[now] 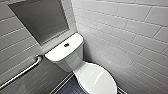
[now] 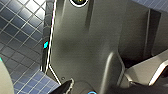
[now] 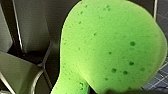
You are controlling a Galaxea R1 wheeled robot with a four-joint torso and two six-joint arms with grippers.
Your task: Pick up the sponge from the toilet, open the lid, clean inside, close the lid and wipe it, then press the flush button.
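1. Sponge [image 3: 110, 47]. Bright green and pitted. It sits close before the right wrist camera and is squeezed to a narrow waist at one end. Judged to be pinched there by the right jaws and carried clear of the toilet. Its long axis runs from that waist out to the broad rounded end.

2. Right jaws. Pressed onto the sponge's narrow end, going by the pinch. The fingers themselves are hard to make out.

3. Left jaws. Cannot tell whether they are spread or closed. That wrist looks at the robot's own dark body and the floor [image 2: 20, 30] of dark blue tiles.

4. Toilet [image 1: 72, 61]. White, set in the corner between two tiled walls.

5. Lid [image 1: 96, 80]. Down flat over the bowl, with a bare top. Its long axis runs from the tank toward the robot. Which arm is nearer cannot be told.

6. Flush button [image 1: 66, 45]. Small, dark and round, in the middle of the tank top [image 1: 58, 52], beyond the lid.

7. Surroundings. A grab bar [image 1: 22, 72] slants along the left wall beside the tank. A grey recessed panel [image 1: 41, 18] is above it. The right wall [image 1: 125, 30] stands just beside the bowl and would likely cramp a reach from that side.
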